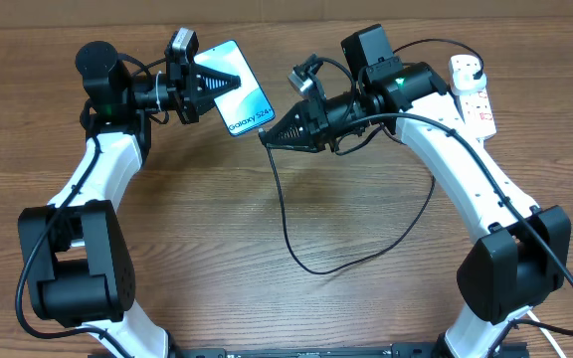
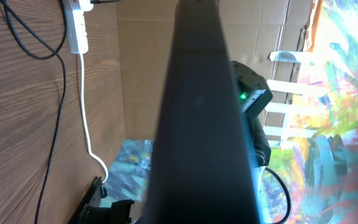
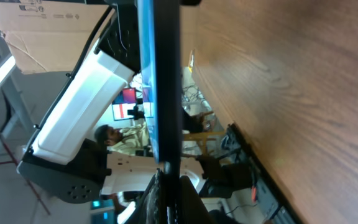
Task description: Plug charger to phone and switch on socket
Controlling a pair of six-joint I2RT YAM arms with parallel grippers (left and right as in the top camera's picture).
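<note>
left gripper (image 1: 229,82) grasps phone (image 1: 250,104); right gripper (image 1: 267,137) pinches charger (image 1: 286,224) at phone edge; socket (image 1: 477,104) well apart

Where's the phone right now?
Overhead view, upper centre-left: the phone is gripped in the left tool, its lower end just by the right tool, which holds the charger.

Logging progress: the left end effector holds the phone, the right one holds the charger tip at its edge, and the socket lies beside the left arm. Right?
No: the overhead view shows the socket beside the right arm. The rest stands: the left end effector holds the phone, the right end effector holds the charger tip at its edge.
</note>
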